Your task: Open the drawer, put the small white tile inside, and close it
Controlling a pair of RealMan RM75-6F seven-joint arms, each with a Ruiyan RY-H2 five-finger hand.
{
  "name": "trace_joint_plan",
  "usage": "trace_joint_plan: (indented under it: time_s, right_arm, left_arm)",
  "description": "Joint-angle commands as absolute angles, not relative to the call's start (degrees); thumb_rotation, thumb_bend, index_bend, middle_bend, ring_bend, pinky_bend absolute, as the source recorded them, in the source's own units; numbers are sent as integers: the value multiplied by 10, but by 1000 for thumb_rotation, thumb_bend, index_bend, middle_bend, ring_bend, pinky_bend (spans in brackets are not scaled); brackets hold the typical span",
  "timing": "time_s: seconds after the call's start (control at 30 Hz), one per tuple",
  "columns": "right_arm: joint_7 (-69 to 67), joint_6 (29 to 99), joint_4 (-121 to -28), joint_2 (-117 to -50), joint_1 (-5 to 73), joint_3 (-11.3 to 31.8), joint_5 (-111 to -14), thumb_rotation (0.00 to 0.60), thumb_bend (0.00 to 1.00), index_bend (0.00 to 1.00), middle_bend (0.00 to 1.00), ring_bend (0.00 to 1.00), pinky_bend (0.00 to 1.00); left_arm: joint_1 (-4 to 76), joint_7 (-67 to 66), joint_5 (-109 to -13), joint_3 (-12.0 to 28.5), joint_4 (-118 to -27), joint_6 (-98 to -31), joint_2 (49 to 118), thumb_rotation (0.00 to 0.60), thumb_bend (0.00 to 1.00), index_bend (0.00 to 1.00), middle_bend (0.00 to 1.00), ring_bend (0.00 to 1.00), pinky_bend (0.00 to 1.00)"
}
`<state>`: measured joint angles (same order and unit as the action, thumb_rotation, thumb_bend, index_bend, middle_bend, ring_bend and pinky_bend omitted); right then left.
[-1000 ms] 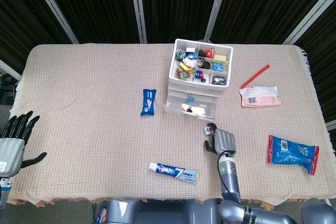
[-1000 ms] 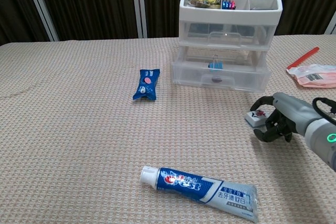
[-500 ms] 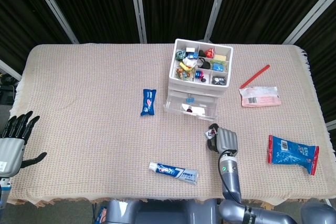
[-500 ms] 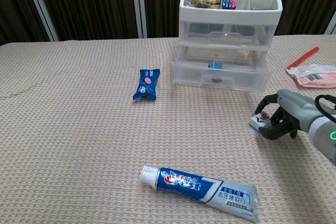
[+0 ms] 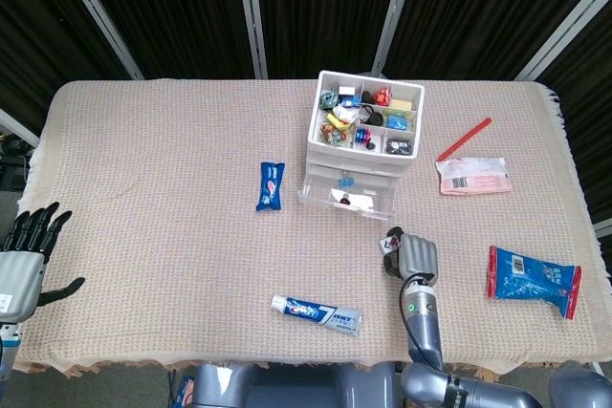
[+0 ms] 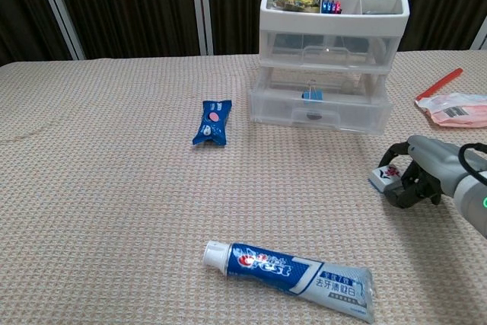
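Note:
The small white tile (image 6: 386, 178), with a red mark on its face, lies tilted at the fingertips of my right hand (image 6: 423, 174), which pinches it just above the cloth. In the head view the tile (image 5: 390, 242) peeks out at the left edge of that hand (image 5: 417, 257). The clear plastic drawer unit (image 6: 327, 58) stands behind it, the lower drawer pulled open, with a blue clip inside it. Its top tray (image 5: 368, 114) holds several small items. My left hand (image 5: 24, 260) hovers at the table's left edge, fingers apart and empty.
A toothpaste tube (image 6: 293, 268) lies near the front edge. A small blue packet (image 6: 212, 121) sits left of the drawers. To the right are a red stick (image 5: 464, 139), a pink pouch (image 5: 472, 176) and a blue snack bag (image 5: 534, 279).
My right hand has shifted a little to the right and towards me, and the tile has moved along with it. The left hand has stayed still.

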<state>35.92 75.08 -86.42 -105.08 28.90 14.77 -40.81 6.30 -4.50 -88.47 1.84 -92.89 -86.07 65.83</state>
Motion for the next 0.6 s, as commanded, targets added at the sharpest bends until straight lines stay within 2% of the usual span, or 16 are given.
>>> trace_joint_plan:
  time_s: [0.03, 0.4, 0.6]
  right_arm:
    - [360, 751, -863, -1052, 289, 148, -409, 600, 344, 294, 835, 830, 619]
    - [371, 753, -858, -1051, 290, 152, -405, 600, 344, 317, 834, 831, 619]
    - [370, 757, -854, -1051, 290, 154, -410, 600, 345, 414, 835, 834, 619]
  left_arm:
    - [63, -45, -885, 18, -929, -860, 658, 600, 152, 84, 0, 0, 0]
    - [63, -44, -884, 18, -931, -860, 657, 600, 152, 85, 0, 0, 0]
    - [63, -43, -883, 18, -933, -858, 657, 600, 151, 85, 0, 0, 0]
